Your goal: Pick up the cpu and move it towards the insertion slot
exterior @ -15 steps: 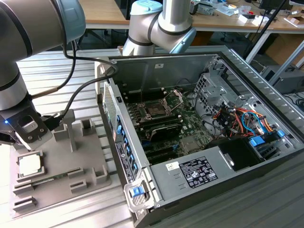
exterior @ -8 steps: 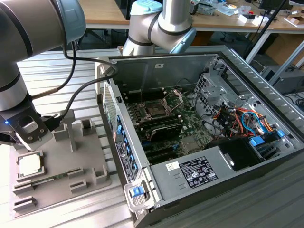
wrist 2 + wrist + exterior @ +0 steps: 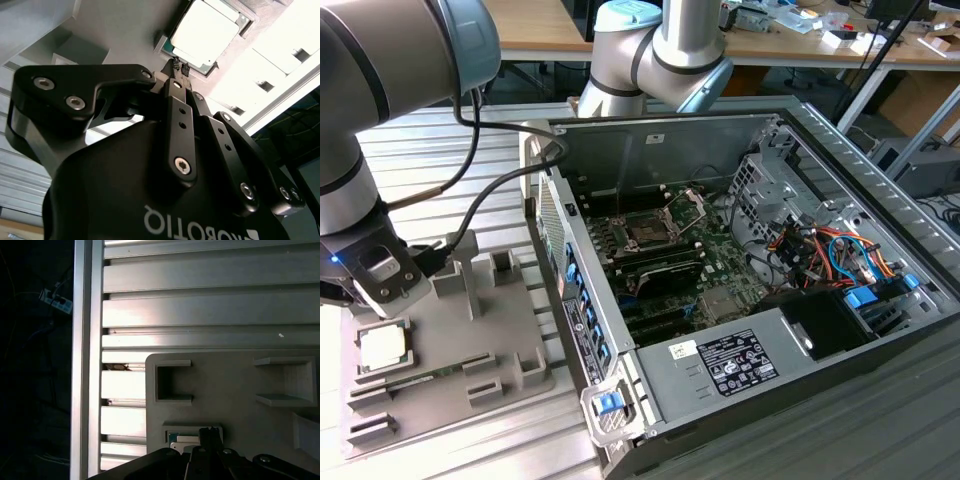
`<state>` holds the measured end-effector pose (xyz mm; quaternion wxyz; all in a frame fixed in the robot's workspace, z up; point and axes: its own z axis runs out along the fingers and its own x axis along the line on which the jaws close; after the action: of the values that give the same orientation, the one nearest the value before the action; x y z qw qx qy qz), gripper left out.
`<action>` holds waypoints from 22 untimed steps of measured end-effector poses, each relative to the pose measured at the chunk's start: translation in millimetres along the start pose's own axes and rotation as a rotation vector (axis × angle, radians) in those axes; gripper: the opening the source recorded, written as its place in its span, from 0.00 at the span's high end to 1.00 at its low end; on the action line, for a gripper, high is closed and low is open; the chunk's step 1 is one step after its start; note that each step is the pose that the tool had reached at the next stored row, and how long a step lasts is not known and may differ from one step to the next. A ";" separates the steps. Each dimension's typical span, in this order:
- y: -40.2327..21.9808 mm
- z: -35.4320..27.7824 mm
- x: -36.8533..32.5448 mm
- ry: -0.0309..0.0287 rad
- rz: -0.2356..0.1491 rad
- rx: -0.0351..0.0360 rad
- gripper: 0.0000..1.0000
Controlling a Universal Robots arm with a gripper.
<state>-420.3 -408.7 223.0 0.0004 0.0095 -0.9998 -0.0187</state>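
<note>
One cpu (image 3: 382,345) in one grey tray (image 3: 508,332) — one hand (image 3: 178,67), closed and empty, just above it

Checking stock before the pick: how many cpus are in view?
1: the cpu lies in its pocket on the grey tray, at the exterior view's left. The insertion slot looks empty; another could be hidden.

Tabletop (image 3: 410,140): ribbed aluminium slats, as I see it in the exterior view. Directly on it I count two items. One: grey plastic tray (image 3: 505,325), lying flat toward the exterior view's left. Two: open computer case (image 3: 620,160), lying on its side just beside the tray, toward the exterior view's right. I cannot tell whether they touch.
</note>
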 end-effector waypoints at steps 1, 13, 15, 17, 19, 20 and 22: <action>0.0 0.2 0.0 0.0000 0.000 0.0000 0.89; -0.2 3.0 0.1 0.0000 0.000 0.0000 0.89; -0.2 3.3 0.0 0.0000 0.000 0.0000 0.89; -0.2 3.7 0.0 0.0000 0.000 0.0000 0.89; -0.3 4.1 0.1 0.0000 0.000 0.0000 0.89; -0.4 4.3 0.0 0.0000 0.000 0.0000 0.89; -0.6 4.7 0.1 -0.0001 0.000 -0.0001 0.89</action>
<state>-420.4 -409.1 218.3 0.0004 0.0096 -0.9998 -0.0187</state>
